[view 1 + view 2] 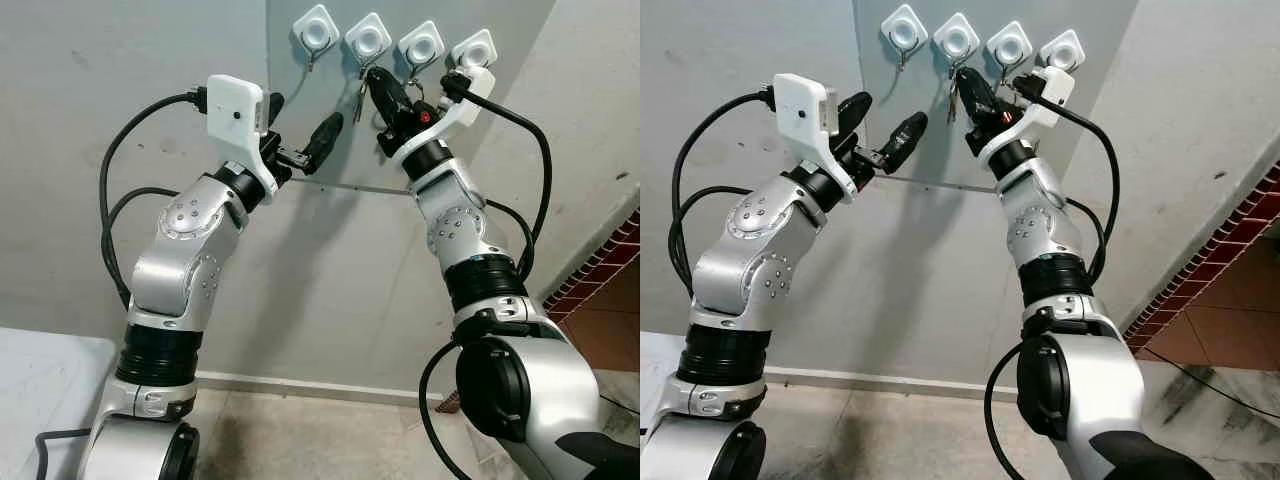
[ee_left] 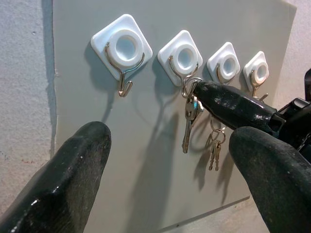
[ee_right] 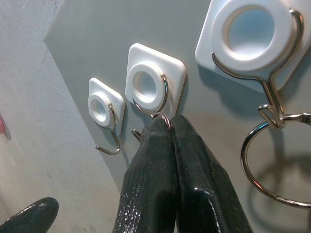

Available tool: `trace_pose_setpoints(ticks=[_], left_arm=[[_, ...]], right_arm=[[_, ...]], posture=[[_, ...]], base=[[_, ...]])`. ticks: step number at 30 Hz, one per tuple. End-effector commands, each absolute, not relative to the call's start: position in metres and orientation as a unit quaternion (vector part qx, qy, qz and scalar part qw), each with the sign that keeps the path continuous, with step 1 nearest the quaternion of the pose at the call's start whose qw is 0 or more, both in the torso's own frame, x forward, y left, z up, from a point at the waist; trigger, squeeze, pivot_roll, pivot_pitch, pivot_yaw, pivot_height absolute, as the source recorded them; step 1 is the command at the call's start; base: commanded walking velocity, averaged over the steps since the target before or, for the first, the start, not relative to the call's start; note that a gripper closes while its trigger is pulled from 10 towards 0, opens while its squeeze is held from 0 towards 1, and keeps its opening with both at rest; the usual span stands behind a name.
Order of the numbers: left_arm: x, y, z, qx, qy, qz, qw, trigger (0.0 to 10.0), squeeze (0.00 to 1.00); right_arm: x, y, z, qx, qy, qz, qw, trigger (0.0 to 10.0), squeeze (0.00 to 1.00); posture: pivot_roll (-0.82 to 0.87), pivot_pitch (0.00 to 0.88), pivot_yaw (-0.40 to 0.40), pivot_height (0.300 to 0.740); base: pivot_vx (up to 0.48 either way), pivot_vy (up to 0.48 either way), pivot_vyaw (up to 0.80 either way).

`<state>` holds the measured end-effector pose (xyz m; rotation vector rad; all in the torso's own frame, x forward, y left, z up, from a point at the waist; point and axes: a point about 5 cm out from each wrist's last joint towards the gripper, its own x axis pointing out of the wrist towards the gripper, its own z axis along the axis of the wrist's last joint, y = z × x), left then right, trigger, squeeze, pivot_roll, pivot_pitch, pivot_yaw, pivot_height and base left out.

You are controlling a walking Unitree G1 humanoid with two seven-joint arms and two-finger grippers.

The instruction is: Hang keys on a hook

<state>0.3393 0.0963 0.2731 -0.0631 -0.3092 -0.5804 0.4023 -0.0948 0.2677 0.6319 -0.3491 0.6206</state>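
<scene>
Grey wall panel (image 2: 146,160) carries a row of four white hooks, and the work is at the second hook (image 2: 183,60) from the robot's left. The keys (image 2: 190,119) hang directly below that hook, their ring (image 2: 192,83) up against the wire bend. The right gripper (image 3: 171,127) has its fingers pressed together on the ring, tips right at the hook's lower curve. Whether the ring is already fully over the wire I cannot tell; it looks seated or nearly so.

Judged from this, the carry and the lift to the hook are done. What is left is to make sure the ring sits in the bend, release it, and draw the arm back without dragging the keys off.

One hook further right, a second bunch of keys (image 2: 215,145) already hangs from the third hook (image 2: 223,65). The first hook (image 2: 124,48) and the fourth hook (image 2: 257,73) hold no keys.

The left gripper (image 2: 170,165) hovers near the panel with its fingers spread wide, holding nothing and aimed at the hooks.
</scene>
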Motion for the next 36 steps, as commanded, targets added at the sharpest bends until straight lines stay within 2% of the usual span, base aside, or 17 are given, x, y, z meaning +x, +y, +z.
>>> trace_pose_setpoints(ticks=[1,4,11,15,26,36], left_arm=[[0.336,0.092,0.285,-0.026,-0.170,-0.297,0.939,10.0,0.00],[0.336,0.092,0.286,-0.026,-0.171,-0.297,0.939,10.0,0.00],[0.337,0.093,0.287,-0.028,-0.171,-0.296,0.939,10.0,0.00],[0.337,0.093,0.287,-0.028,-0.172,-0.297,0.939,10.0,0.00],[0.338,0.093,0.288,-0.028,-0.173,-0.298,0.938,10.0,0.00],[0.338,0.093,0.289,-0.026,-0.175,-0.298,0.938,10.0,0.00]], right_arm=[[0.401,-0.097,0.280,0.293,-0.192,0.303,0.886,10.0,0.00],[0.401,-0.098,0.276,0.292,-0.188,0.303,0.888,10.0,0.00],[0.403,-0.103,0.255,0.264,-0.150,0.268,0.915,10.0,0.00],[0.401,-0.103,0.251,0.266,-0.150,0.275,0.911,10.0,0.00],[0.389,-0.094,0.270,0.285,-0.207,0.351,0.868,10.0,0.00],[0.396,-0.094,0.276,0.294,-0.192,0.324,0.878,10.0,0.00]], posture=[[0.02,0.023,-0.080,0.715],[0.02,0.023,-0.080,0.715],[0.02,0.025,-0.077,0.715],[0.02,0.025,-0.076,0.715],[0.02,0.022,-0.073,0.715],[0.02,0.019,-0.075,0.715]], base=[[0.000,0.000,0.00],[0.000,0.000,0.00],[0.000,0.000,0.00],[0.000,0.000,0.00],[0.000,0.000,0.00],[0.000,0.000,0.00]])
